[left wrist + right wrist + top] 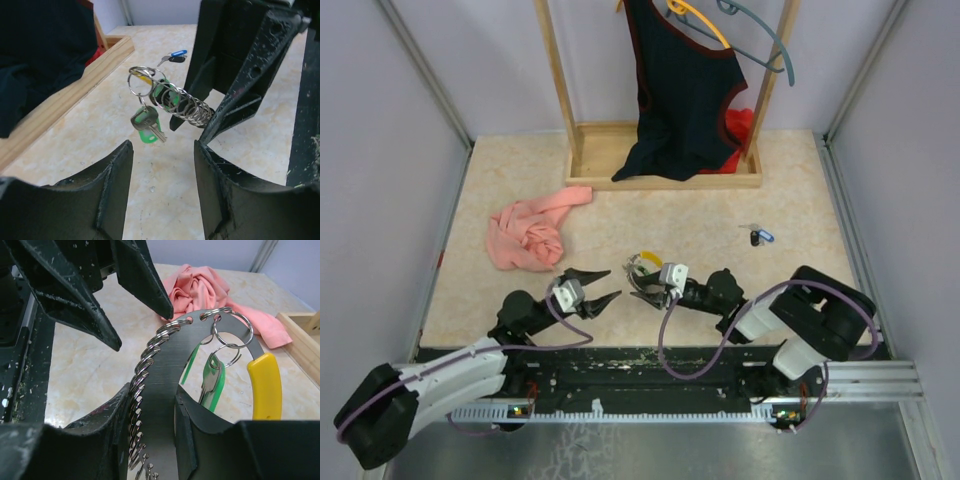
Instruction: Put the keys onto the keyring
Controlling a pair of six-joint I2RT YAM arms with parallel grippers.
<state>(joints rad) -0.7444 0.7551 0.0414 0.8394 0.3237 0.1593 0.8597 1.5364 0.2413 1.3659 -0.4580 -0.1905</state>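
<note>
Right gripper (154, 392): clenched on the keyring (160, 375), one finger on each face of the grey metal band, holding it off the table (800, 190). One keyring in all, with one yellow piece (265, 385) along the stretch away from the grip. A row of small rings (192, 110) is threaded along the band's edge, too crowded to count.

Keys counted: three.
- green key (146, 125): one, hanging from two linked rings at the keyring's far end, clear of the table.
- blue key (765, 237) and black key (754, 239): one each, lying together on the table, well apart from both arms, to the right of the right gripper.

(There is a second bit of green behind the ring coil in the left wrist view; cannot tell whether it is another key.)

Left gripper (162, 147): released, jaws spread, nothing between them. It sits just beside the keyring, tips pointed at it, not touching.

Other items: one pink cloth (530, 232), crumpled, on the table's left; one wooden rack (620, 150) at the back with one dark garment (680, 90); two hangers (760, 40), one yellow and one grey.
</note>
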